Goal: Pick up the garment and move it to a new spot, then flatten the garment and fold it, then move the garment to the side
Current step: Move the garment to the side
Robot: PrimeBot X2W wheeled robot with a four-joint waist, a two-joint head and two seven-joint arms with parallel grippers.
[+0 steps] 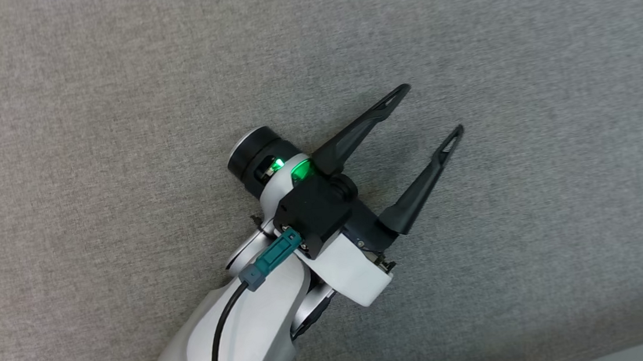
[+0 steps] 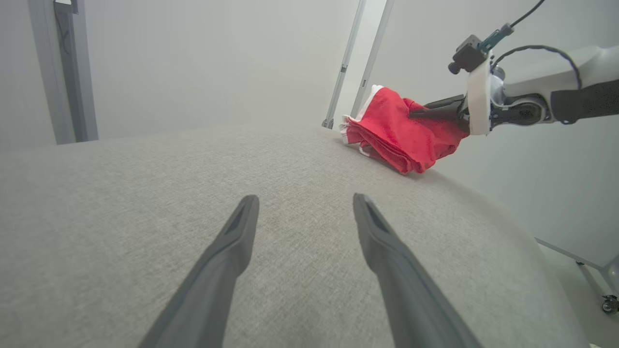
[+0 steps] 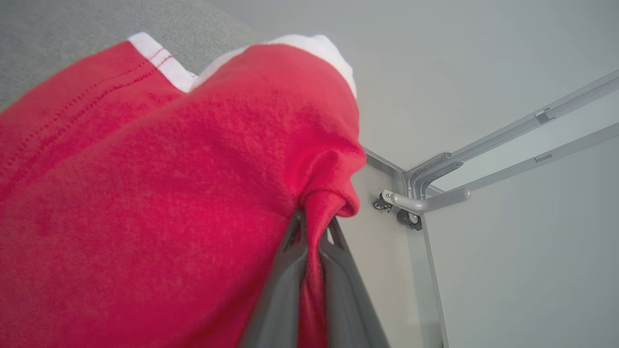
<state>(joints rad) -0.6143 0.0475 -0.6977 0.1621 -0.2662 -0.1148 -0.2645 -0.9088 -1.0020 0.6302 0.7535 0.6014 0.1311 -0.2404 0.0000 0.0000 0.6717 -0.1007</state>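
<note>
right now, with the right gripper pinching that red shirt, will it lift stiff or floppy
Likely floppy: the red shirt sags in folds from the right gripper. Probably light, since one small bunched fold between the fingers carries it. It may drag on the grey fabric surface, where its lower folds rest.

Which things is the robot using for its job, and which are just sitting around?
For the job: red cloth garment with white trim; right gripper, shut on it; left gripper, open over the grey fabric tabletop.
Just lying about: grey metal frame rails; small black castor wheel.
</note>
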